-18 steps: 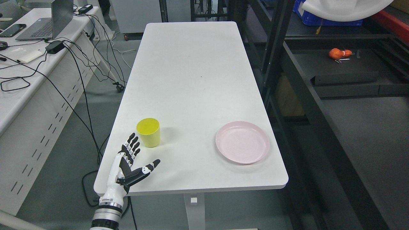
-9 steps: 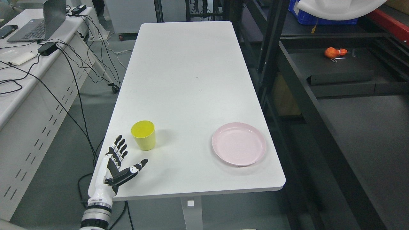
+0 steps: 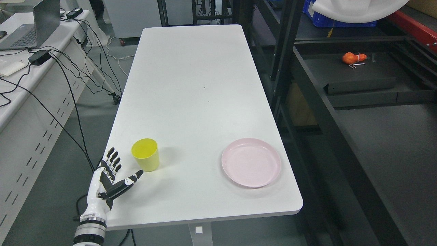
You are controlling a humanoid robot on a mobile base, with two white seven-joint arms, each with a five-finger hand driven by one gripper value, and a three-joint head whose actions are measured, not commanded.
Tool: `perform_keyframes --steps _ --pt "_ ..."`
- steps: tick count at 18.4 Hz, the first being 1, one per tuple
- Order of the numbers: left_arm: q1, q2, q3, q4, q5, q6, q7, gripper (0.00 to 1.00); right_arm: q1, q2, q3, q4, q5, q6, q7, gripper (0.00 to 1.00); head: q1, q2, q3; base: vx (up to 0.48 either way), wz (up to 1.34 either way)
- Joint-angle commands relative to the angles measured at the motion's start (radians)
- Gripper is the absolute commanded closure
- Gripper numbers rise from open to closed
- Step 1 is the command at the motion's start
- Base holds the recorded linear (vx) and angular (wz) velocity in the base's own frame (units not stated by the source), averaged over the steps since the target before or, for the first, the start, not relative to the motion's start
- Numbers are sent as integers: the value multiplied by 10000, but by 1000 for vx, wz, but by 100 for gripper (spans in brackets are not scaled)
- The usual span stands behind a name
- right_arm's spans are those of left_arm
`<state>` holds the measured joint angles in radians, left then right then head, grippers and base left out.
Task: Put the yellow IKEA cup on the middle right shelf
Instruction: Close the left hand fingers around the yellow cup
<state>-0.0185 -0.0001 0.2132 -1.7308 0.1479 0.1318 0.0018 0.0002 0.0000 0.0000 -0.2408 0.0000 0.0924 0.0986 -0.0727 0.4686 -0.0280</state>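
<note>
The left robot hand (image 3: pixel 109 174) hung spread, empty, beside the upright yellow cup (image 3: pixel 145 154) on the worktop (image 3: pixel 191 89). The cup looked light, rigid and smooth; gripping around its side wall seemed best.

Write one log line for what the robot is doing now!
left hand: open, beside yellow cup, not touching | cup: upright on white table | pink plate: empty

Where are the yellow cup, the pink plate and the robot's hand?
yellow cup (image 3: pixel 145 158), head view, on its outer wall.
pink plate (image 3: pixel 251 163), head view, on its flat middle.
left hand (image 3: pixel 108 179), head view, on its palm.
</note>
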Motion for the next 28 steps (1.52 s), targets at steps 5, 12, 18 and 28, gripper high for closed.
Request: perform_keyframes --steps 5,12,18,28 --pt "-506 175 -60 281 9 63 -49 1 91 -175 169 0 -245 -3 -2152 1 0 0 0 122 40" --pt "-536 175 -1578 281 9 -106 -49 1 106 -175 169 0 -245 -3 -2152 1 0 0 0 67 28" --pt "-475 175 -1856 510 -6 -60 -49 1 106 -175 169 0 -245 -3 -2152 1 0 0 0 3 0" --pt "-322 175 -1810 849 -6 17 -49 7 106 -175 169 0 -245 -3 -2152 1 0 0 0 0 0"
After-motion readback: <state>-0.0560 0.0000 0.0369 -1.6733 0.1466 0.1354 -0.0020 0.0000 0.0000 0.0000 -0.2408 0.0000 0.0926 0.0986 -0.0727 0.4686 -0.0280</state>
